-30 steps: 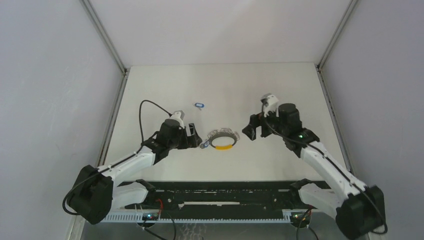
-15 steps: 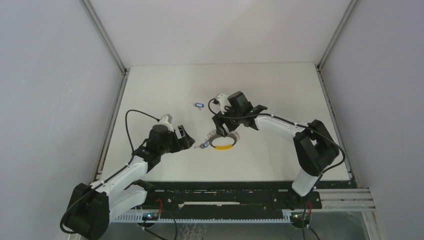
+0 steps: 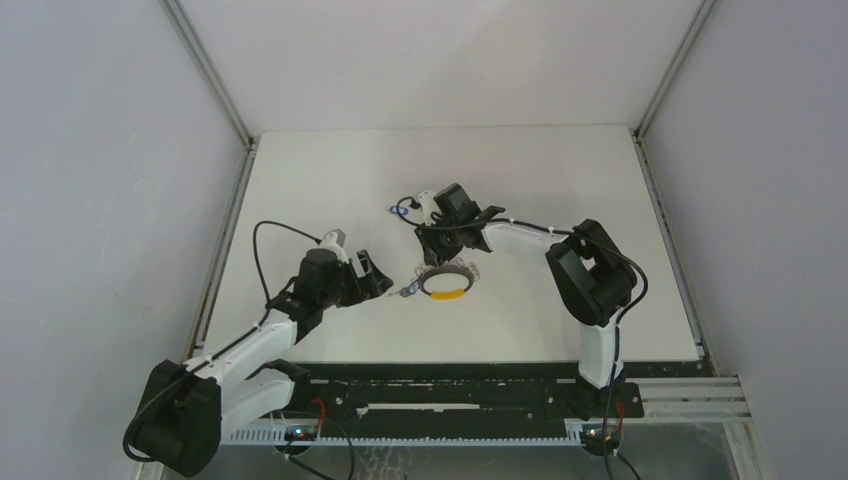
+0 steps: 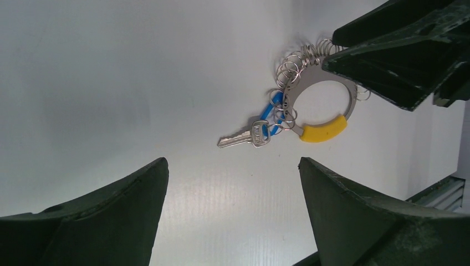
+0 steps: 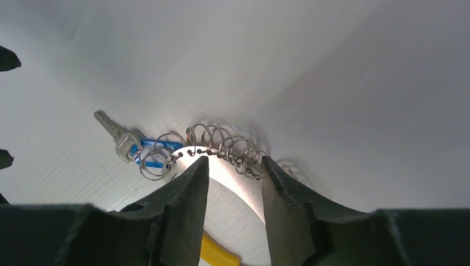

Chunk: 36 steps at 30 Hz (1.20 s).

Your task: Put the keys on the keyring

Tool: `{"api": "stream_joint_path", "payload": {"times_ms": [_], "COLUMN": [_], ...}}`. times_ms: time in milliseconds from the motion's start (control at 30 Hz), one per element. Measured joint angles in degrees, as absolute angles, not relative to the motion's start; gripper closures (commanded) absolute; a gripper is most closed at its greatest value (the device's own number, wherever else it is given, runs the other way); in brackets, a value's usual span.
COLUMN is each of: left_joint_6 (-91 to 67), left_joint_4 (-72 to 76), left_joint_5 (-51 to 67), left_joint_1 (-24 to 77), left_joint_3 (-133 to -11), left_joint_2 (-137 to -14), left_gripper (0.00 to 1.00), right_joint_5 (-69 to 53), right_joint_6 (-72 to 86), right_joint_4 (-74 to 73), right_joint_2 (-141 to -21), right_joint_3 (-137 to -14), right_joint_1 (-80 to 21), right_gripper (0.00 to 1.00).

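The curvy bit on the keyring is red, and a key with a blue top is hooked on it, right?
Not red. The curvy bit of the keyring is yellow, as the left wrist view shows. The key with a blue top is hooked on it.

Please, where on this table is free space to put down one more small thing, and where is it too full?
Free: the far strip of the table beyond the loose key; the right side past the right arm; the near strip before the keyring. Crowded: the middle, where the left gripper and right gripper stand at the keyring.
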State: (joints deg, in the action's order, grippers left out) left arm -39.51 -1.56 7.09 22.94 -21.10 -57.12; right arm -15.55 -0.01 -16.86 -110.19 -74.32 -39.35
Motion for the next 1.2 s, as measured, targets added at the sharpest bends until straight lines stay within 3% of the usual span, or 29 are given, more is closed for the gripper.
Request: {"api": "stream_joint_path", "payload": {"times_ms": [333,533,733,1200], "left_joint_6": [-41.7,-42.9,-44.5,-50.0], "left_joint_4": [-0.6,0.2,2.0,16.1], "left_joint_5": [9.6,9.6,9.5,10.9], "left_joint_1": [23.6,27.3,30.8,31.0], "left_joint_3": [-21.1,-21.1,-21.0,-13.8], "left_joint_2": [-58.2,-59.3,-59.9,-59.0], "left_gripper": [0.10,0.10,0.10,0.14], "right_joint_5": [-14.5,-14.0,-11.9,-8.3], "right_joint_6": [1.5,2.7,3.8,10.7], "right_joint_4": [-16.3,-15.3,-12.0,0.0], "right_joint_2": [-113.7,-113.7,-110.2,-87.9], "right_joint_3": [-74.4,-74.5,-69.3,-49.5], "right_joint_1": [-39.7,-39.7,-39.7,-39.7], "right_gripper": [0.77,1.00,1.00,1.00]}}
